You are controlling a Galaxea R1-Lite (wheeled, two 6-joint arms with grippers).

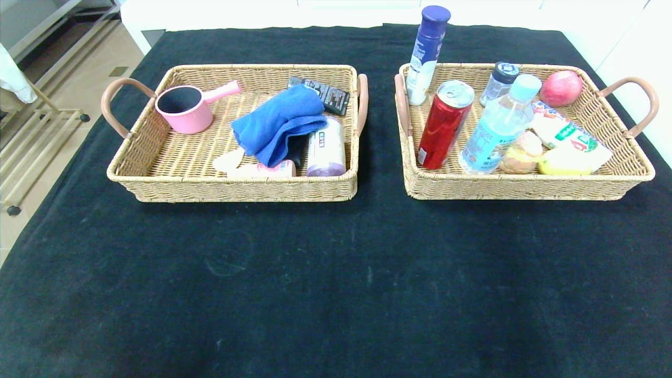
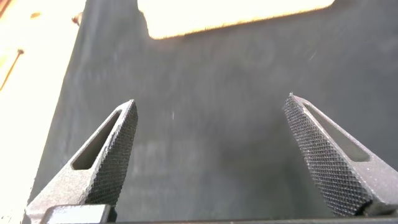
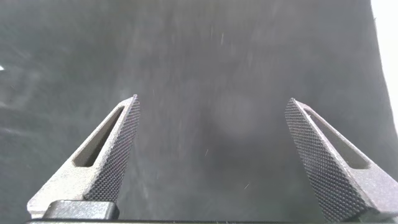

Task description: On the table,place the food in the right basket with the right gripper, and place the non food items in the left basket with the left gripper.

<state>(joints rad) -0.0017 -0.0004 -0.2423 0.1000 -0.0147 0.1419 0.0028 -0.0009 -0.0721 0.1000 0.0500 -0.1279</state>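
Altogether, 2 baskets hold everything, while 2 grippers gape, grasping nothing.

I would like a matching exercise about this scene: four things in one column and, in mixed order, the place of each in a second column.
Things:
1. pink saucepan
2. red drink can
3. red apple
4. blue cloth

Places:
A. right basket, far right corner
B. left basket, middle
C. left basket, far left corner
D. right basket, near its left wall

Pairs: 1-C, 2-D, 3-A, 4-B
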